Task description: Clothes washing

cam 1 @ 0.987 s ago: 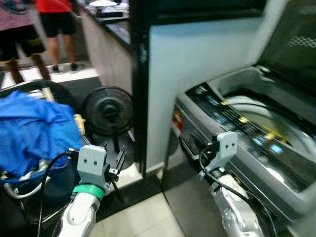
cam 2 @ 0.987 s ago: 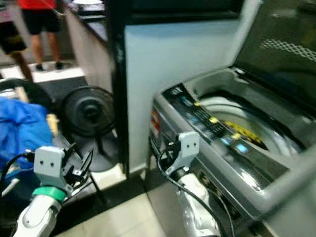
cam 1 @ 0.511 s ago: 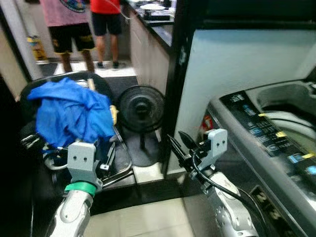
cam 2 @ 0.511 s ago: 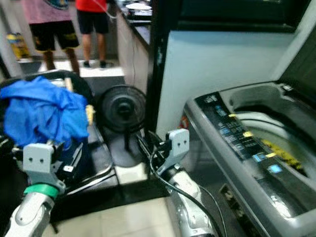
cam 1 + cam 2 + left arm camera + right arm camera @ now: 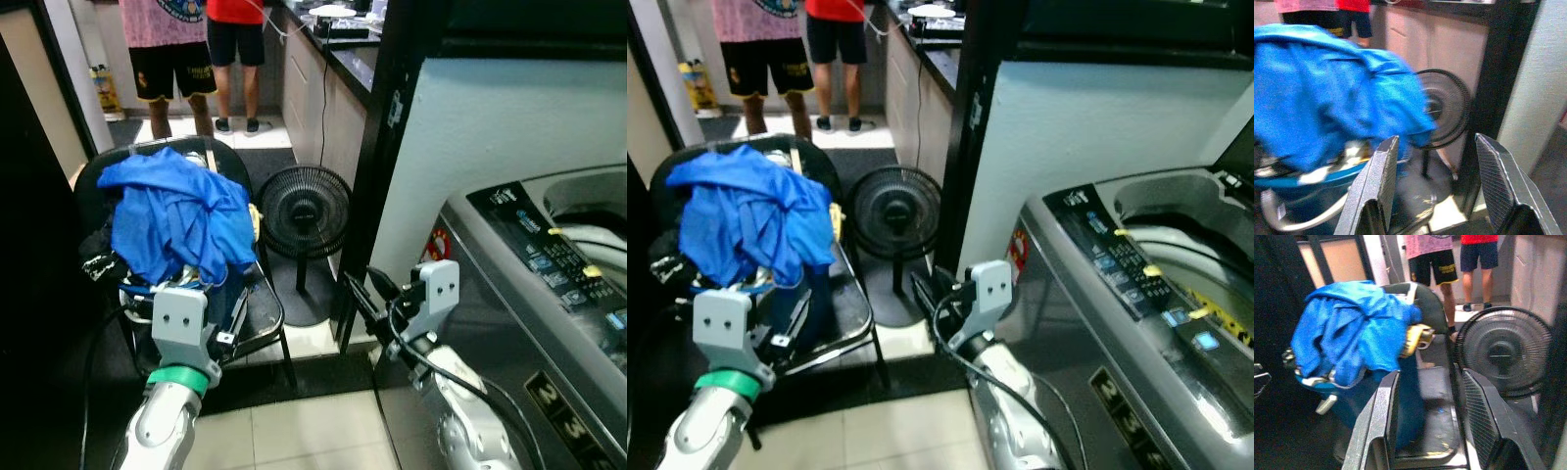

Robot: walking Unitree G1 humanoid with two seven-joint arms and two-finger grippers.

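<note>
A heap of blue clothes (image 5: 176, 220) lies piled in a blue bucket on a black chair (image 5: 257, 311) at the left of the scene, hanging over the bucket's rim in front of the backrest, with darker and yellow items tucked under and beside it. The left gripper (image 5: 227, 323) hovers just in front of the chair's front edge, below the heap and not touching it; in the left wrist view its two fingers (image 5: 1380, 188) stand wide apart with nothing between them, the blue cloth beyond. Behind the chair, on the tiled floor (image 5: 294, 431), two people (image 5: 201, 49) in shorts stand at the far end of a dark kitchen counter (image 5: 343, 54), only their legs and lower torsos in frame. A black floor fan (image 5: 304, 211) stands just beside the chair's right edge, at the foot of a dark post (image 5: 387, 147). The right gripper (image 5: 364, 289) is held out low between the fan and the washer, pointing toward the chair; in the right wrist view its fingers (image 5: 1382, 421) are spread, holding nothing, with the chair seat and the fan visible past them. At the right, the grey top-loading washer (image 5: 1136, 323) stands against a pale wall (image 5: 1087, 117), its control panel (image 5: 1127, 264) along the front edge of the top and the tub opening (image 5: 1195, 235) showing behind it, well apart from the clothes.
</note>
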